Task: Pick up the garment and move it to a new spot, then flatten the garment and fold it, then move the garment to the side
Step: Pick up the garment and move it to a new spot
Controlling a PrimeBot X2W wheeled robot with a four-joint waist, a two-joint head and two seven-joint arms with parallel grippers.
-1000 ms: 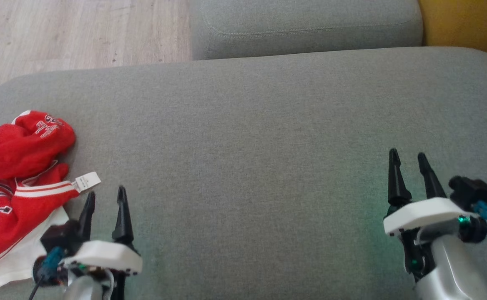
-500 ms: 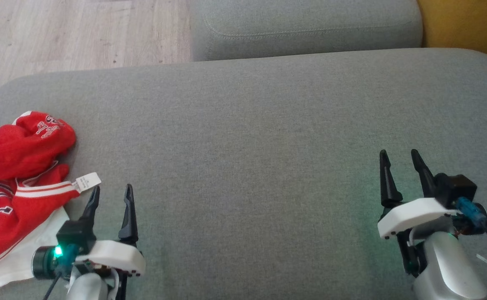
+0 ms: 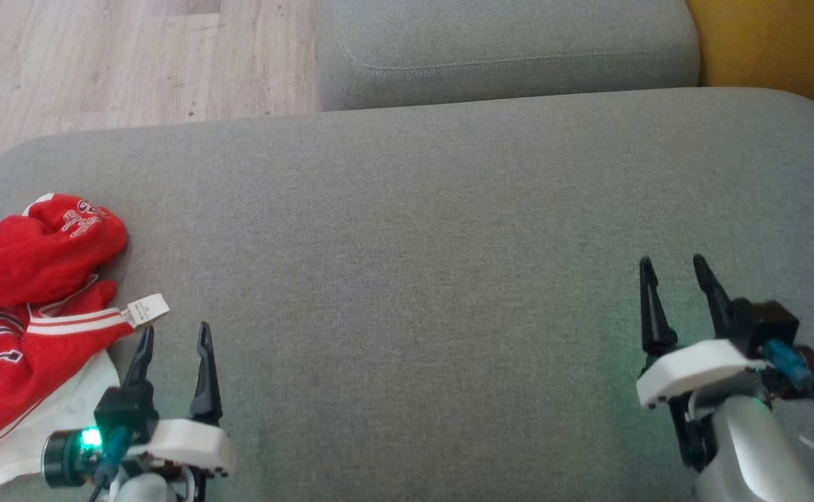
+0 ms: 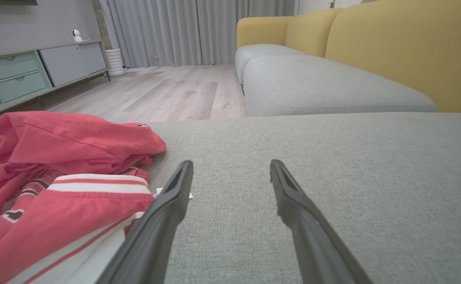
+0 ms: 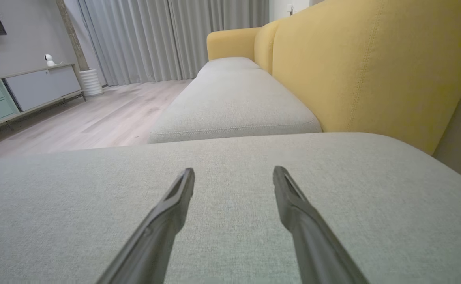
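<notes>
A crumpled red garment (image 3: 24, 307) with white stripes, white lettering and a white tag lies in a heap at the left edge of the grey cushion (image 3: 421, 230). My left gripper (image 3: 173, 335) stands open just right of the heap, its left fingertip close to the tag, nothing between its fingers. In the left wrist view the garment (image 4: 57, 173) lies left of the open gripper (image 4: 230, 167). Far to the right my right gripper (image 3: 672, 265) is open and empty over bare cushion; its own view shows the gripper (image 5: 234, 173) above plain grey fabric.
A second grey seat cushion (image 3: 504, 42) lies beyond the near one, with a yellow sofa back (image 3: 776, 42) to the right. Wooden floor (image 3: 114, 63) runs past the cushion's far left edge. A low cabinet (image 4: 29, 75) and curtains stand across the room.
The head camera has tilted slightly, so the scene sits lower. My left gripper has swung a little toward the garment's tag. The right gripper turned slightly in place. The garment has not moved.
</notes>
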